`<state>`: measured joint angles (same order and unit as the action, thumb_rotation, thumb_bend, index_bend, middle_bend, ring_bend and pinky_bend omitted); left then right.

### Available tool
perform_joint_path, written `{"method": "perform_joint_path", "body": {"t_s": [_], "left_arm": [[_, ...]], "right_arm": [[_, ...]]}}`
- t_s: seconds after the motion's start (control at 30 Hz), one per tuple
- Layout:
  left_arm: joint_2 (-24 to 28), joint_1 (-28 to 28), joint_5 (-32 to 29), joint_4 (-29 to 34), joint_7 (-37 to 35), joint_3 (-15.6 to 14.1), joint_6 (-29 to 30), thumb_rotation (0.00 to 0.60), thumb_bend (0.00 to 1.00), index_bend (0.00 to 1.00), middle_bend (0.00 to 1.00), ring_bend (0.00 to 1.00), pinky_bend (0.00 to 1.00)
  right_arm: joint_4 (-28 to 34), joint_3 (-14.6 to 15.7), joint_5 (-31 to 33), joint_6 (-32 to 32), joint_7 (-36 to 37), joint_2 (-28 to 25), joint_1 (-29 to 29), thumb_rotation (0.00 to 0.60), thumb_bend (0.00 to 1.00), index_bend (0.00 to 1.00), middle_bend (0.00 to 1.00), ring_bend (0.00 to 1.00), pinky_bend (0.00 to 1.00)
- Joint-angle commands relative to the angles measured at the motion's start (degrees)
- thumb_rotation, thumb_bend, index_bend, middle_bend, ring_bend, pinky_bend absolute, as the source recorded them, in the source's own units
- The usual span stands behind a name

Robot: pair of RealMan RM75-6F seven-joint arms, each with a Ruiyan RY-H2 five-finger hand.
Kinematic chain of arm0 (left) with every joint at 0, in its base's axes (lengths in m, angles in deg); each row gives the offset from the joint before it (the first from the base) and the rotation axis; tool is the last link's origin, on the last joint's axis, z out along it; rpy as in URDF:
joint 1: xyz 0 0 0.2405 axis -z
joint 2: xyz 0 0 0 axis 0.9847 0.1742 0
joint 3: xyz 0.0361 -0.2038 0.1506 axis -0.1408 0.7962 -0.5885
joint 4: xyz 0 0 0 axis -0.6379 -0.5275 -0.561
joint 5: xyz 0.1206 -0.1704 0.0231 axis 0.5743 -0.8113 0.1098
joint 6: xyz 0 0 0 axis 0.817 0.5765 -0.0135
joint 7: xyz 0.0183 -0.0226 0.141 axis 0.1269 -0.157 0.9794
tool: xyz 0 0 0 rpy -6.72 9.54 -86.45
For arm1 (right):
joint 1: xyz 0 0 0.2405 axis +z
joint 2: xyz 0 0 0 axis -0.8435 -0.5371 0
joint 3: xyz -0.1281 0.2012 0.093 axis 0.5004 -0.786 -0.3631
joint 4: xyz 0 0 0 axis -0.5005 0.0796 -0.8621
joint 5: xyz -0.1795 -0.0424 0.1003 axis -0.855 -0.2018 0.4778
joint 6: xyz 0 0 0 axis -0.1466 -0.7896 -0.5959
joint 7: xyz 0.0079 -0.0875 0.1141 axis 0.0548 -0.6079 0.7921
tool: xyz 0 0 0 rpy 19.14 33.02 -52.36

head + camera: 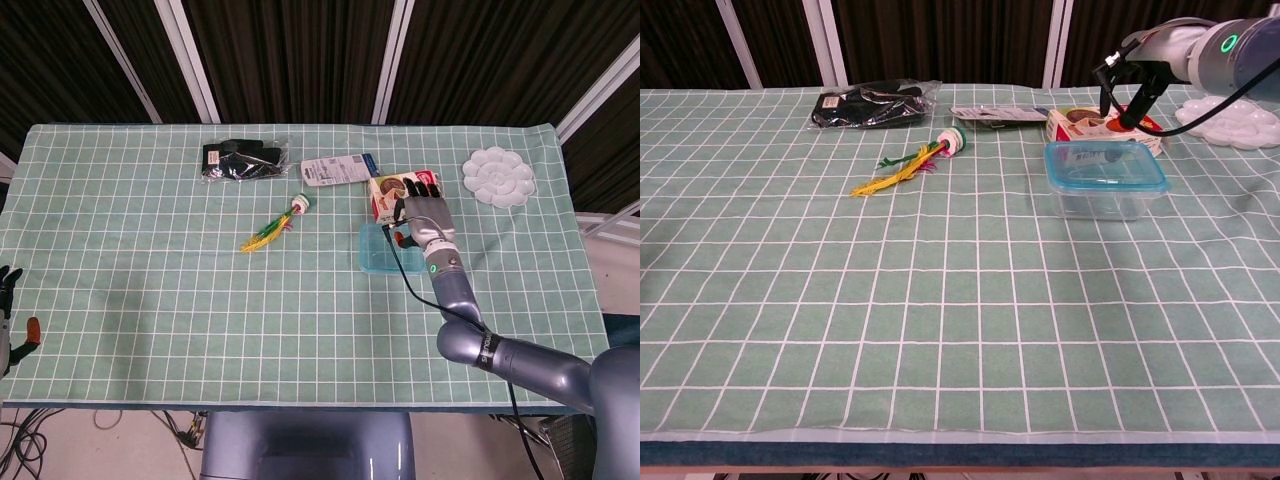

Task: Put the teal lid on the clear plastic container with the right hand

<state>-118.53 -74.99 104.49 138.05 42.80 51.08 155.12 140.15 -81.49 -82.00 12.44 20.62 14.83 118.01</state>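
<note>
Chest view: snack box point(1087, 122) behind container point(1106, 180)

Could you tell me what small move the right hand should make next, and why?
Probably draw the right hand back from the table: the teal lid already sits level on the clear plastic container, and the hand hangs above and behind it, holding nothing.

The right arm point(505, 352) reached up from the lower right of the head view toward the centre right, a green ring lit on its wrist. The right hand point(424, 214) hung there empty, fingers point(1128, 113) spread and pointing down in the upper right of the chest view. The left hand point(8, 320) sat at the far left edge, low; its pose was unclear.
</note>
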Motion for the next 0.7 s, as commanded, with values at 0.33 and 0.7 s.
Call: {"method": "perform_joint_path", "body": {"t_s": [0.33,0.7], "left_arm": [[0.1,0.0,-0.2,0.1,0.2,0.0,0.0,0.6,0.52,0.07,0.0,0.0,0.0],[0.1,0.0,-0.4,0.1,0.2,0.0,0.0,0.6,0.52,0.07,0.0,0.0,0.0]], "right_arm": [[-4.1,-0.3,-1.0,1.4,1.0,2.7,-0.6,0.6,0.47,0.52,0.07,0.0,0.0],[-6.3,-0.2,-0.4,2.9,0.3,3.9,-0.6,0.6,0.51,0.54,0.07,0.0,0.0]]}}
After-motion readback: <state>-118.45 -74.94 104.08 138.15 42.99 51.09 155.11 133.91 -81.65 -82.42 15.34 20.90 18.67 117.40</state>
